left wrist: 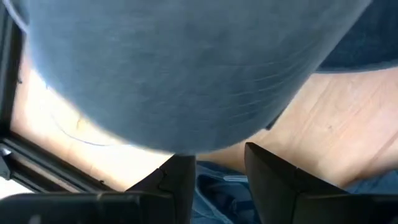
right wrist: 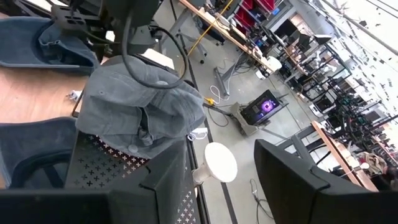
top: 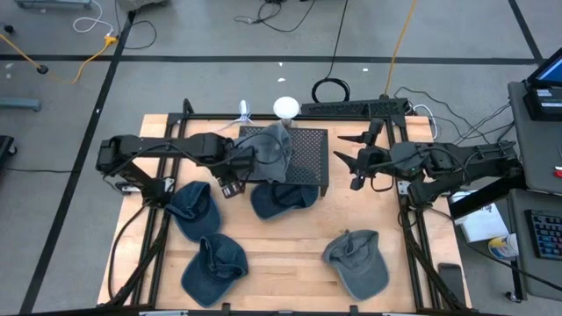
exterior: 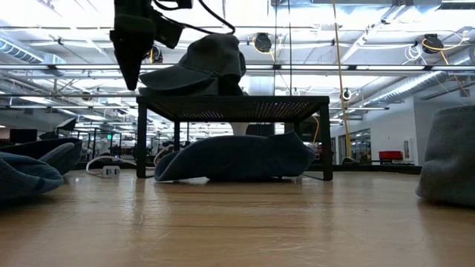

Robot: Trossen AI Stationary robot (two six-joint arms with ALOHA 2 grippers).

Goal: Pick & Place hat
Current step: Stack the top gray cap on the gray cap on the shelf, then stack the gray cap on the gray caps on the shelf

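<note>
**Grey hat on the rack, left hand right beside it — snag risk**

We see the left hand (top: 235, 167) at the left edge of the black perforated rack (top: 307, 158), fingers parted with nothing between them, just beside the grey hat (top: 274, 145) sitting on the rack top. In the low view the hat's brim overhangs the rack edge toward that hand. The right hand (top: 360, 162) waits off the rack's right side, also spread and empty.

Risks as we judge them:
- Left fingers could catch the brim and drag the hat off the rack.
- A blue hat (top: 281, 197) lies partly under the rack; a low move may shove it.
- More hats lie on the bench (top: 290, 254): blue (top: 193, 209), blue (top: 213, 263), grey (top: 358, 259). A wrong pick is possible.
</note>
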